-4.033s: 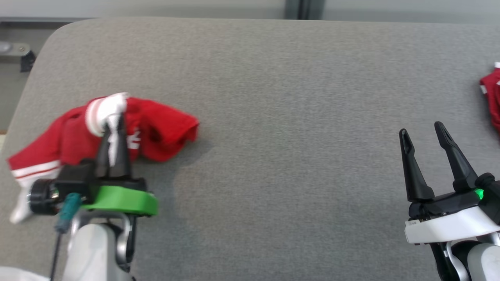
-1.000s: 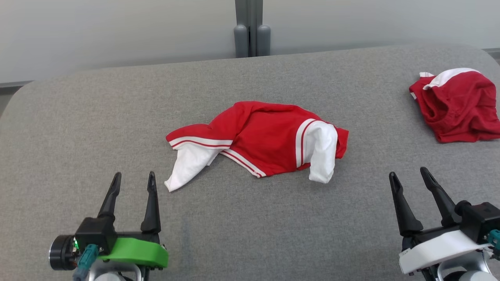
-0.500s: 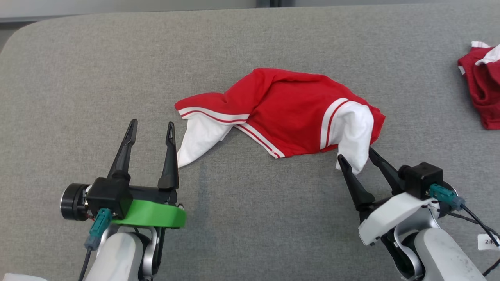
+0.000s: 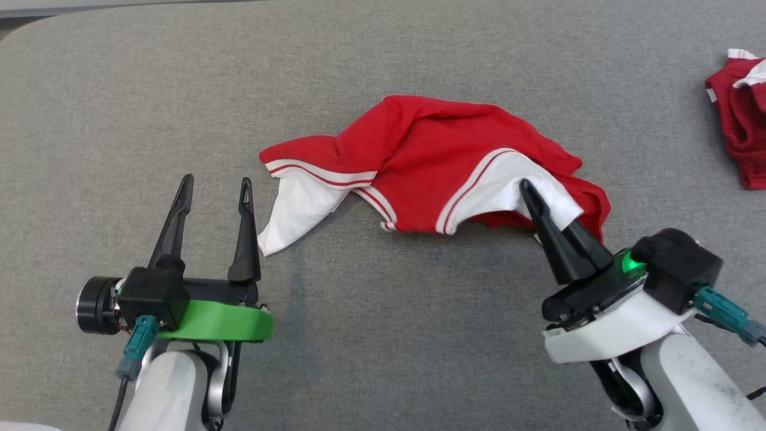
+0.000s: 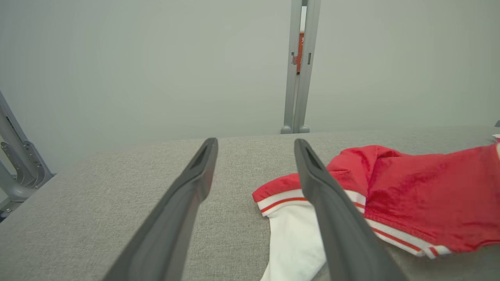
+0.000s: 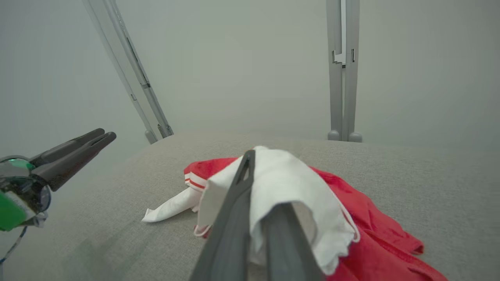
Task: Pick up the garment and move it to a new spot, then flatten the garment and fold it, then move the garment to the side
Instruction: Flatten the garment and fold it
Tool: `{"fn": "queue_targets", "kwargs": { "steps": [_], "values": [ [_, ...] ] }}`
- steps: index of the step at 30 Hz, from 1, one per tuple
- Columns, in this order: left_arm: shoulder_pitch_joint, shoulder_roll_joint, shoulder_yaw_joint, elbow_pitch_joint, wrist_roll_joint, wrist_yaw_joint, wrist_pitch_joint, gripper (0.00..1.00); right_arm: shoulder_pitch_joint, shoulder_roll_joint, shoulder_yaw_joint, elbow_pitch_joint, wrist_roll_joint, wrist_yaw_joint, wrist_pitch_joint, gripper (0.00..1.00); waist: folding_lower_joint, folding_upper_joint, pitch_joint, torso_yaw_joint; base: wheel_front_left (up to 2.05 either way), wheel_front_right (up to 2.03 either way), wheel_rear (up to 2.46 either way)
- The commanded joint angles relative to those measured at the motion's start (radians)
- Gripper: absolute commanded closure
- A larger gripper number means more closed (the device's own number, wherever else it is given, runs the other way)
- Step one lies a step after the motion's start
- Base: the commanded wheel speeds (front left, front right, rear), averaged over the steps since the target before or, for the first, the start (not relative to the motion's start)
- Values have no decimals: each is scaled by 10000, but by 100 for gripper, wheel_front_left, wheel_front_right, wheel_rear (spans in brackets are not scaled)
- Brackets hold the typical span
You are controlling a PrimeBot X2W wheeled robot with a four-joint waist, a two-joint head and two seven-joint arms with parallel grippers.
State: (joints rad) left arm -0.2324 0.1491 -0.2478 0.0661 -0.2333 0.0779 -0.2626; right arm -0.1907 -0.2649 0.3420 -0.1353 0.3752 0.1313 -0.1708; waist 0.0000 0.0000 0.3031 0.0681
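The red jersey [image 4: 431, 149] lies crumpled near the middle of the grey fabric surface [image 4: 419, 335], its body bunched up and its two white sleeves pointing toward the robot. The right claw [image 4: 541, 206] is clamped on the right sleeve [image 4: 502, 191], its dark fingers pressed together with the white cloth draped over one of them; in the right wrist view that sleeve [image 6: 289, 183] hangs over the right finger only and hides its tip. The left claw [image 4: 216, 181] stands with its fingers apart and nothing between them, just beside the end of the other white sleeve [image 4: 293, 209], which rests flat on the surface. A second red garment [image 4: 739, 114] sits crumpled at the far right edge, well apart from the jersey.
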Motion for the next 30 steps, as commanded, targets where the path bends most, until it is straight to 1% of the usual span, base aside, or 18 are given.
{"fn": "queue_targets", "kwargs": {
  "steps": [1,5,9,12,15,17,21,22,23,26,30],
  "values": [
    [60,54,84,-42,106,-57,-28,0,72,-90,-168,-366,-80,-12,-124,100,0,0,-11,-252,0,0,0],
    [84,13,160,-66,148,-84,-26,0,639,23,-1157,-1109,-61,-12,-67,100,0,0,-11,-493,0,0,0],
    [131,-8,269,-89,199,-94,-28,0,1550,278,-2699,-1095,-83,-12,93,100,0,0,11,-678,0,0,0],
    [176,-31,333,-71,202,-105,-28,0,2167,525,-3782,-583,112,-12,107,100,0,0,53,-811,0,0,0],
    [164,-50,352,-28,212,-140,-26,0,2525,735,-4544,294,389,-12,108,100,0,0,100,-867,0,0,0],
    [104,-55,362,6,225,-178,-28,0,2587,761,-4728,975,566,-10,45,100,0,0,129,-875,0,0,0],
    [25,-87,381,63,258,-182,-26,0,2322,695,-4406,2191,858,-10,-77,100,0,0,142,-856,0,0,0],
    [31,-100,386,76,262,-193,-26,0,2172,677,-4311,2403,883,-10,-180,15,0,0,134,-843,0,0,0],
    [45,-112,397,86,262,-196,-28,0,2055,612,-4246,2521,854,-10,-321,0,0,0,127,-835,0,0,0],
    [193,-167,474,67,242,-127,-28,0,1809,516,-4169,2424,482,-10,-757,0,0,0,44,-831,0,0,0],
    [407,-228,615,10,200,-60,-28,0,1656,624,-4376,1591,-333,-10,-926,0,0,0,-111,-843,0,0,0]
  ]
}}
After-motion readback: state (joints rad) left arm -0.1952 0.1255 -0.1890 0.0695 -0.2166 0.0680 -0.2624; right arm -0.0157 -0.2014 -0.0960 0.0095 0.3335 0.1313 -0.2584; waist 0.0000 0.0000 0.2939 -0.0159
